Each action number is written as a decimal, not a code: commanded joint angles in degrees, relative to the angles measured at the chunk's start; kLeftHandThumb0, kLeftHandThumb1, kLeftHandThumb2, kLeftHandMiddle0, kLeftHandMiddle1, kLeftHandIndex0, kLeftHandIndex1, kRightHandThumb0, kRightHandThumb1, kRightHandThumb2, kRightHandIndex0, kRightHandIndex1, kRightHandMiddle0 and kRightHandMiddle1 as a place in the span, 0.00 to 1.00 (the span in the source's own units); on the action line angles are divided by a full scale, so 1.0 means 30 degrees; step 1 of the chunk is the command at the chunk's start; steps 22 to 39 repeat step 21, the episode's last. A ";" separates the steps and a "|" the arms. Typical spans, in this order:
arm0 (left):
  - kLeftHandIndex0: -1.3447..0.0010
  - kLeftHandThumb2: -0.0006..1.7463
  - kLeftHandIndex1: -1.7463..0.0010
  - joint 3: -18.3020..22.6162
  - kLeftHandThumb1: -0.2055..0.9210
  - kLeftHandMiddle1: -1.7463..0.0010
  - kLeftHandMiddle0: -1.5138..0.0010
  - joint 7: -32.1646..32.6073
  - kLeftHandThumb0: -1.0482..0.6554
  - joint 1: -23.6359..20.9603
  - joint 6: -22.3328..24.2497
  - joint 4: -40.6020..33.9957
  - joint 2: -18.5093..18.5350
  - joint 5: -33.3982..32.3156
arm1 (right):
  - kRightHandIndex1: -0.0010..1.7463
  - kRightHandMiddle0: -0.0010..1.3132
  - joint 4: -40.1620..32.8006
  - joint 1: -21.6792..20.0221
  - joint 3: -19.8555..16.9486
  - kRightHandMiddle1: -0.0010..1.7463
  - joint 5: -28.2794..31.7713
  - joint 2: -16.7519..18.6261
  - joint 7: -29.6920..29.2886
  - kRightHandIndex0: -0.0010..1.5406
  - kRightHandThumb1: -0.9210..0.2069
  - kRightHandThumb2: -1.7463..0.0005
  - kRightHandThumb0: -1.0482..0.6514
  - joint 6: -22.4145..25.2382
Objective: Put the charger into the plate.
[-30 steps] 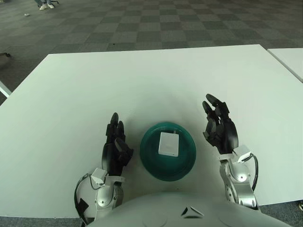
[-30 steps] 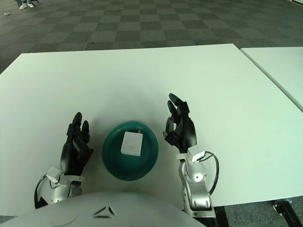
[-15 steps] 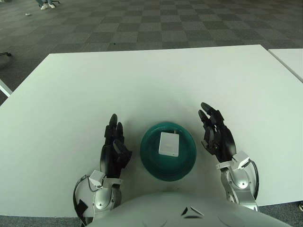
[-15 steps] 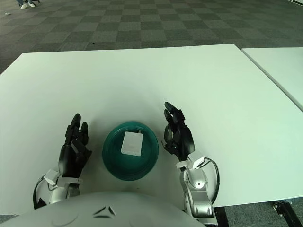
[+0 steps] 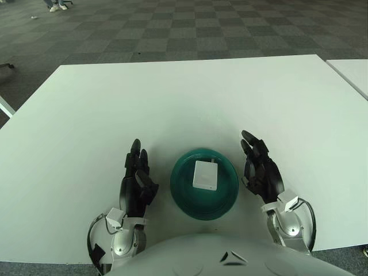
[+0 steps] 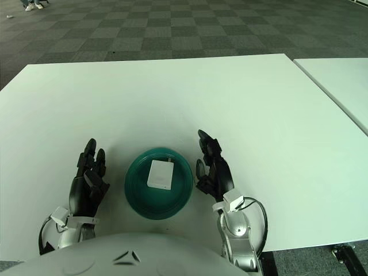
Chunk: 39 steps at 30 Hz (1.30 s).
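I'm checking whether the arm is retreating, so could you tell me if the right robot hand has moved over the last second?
Yes. The right robot hand has drawn back toward the robot and closer to the plate, which stayed put.

Both head-mounted eyes look forward and down from just above, sharing the white rectangular bench (image 5: 172, 98) and checkered floor (image 6: 172, 29).

Bright, even light; soft shadows, sharp.
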 commanded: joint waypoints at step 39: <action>1.00 0.61 0.88 0.0328 1.00 1.00 1.00 -0.0387 0.00 0.0141 0.0437 -0.0082 0.0303 -0.0377 | 0.00 0.00 0.3123 -0.0846 -0.0608 0.20 -0.0816 -0.0185 -0.0517 0.09 0.00 0.54 0.12 -0.2152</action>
